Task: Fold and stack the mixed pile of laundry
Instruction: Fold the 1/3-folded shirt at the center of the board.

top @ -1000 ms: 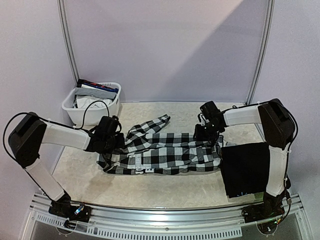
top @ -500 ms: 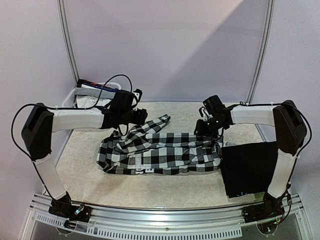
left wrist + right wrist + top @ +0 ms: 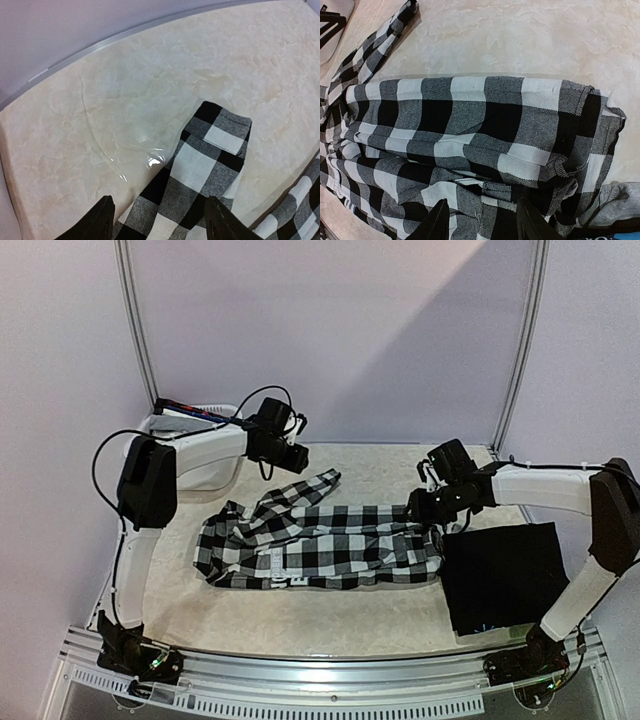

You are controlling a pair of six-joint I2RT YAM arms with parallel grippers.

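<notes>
A white basket sits just behind the checkered shirt's left end, at the back of the table. Some clothes peek out of the basket's top.

The shirt lies flat in the middle of the table. It is black and white. One sleeve sticks out from the shirt's top edge, toward the back.

The left gripper hangs just above the tip of that sleeve. In the left wrist view its two fingers stand wide apart, one on each side of the sleeve below. Nothing is in them.

The right gripper is over the right end of the shirt. In the right wrist view its fingers are apart too. The shirt lies under them and they grab nothing.

A black cloth lies folded flat, just beside the shirt's right end. A bit of grey cloth peeks out at that end of the shirt.
</notes>
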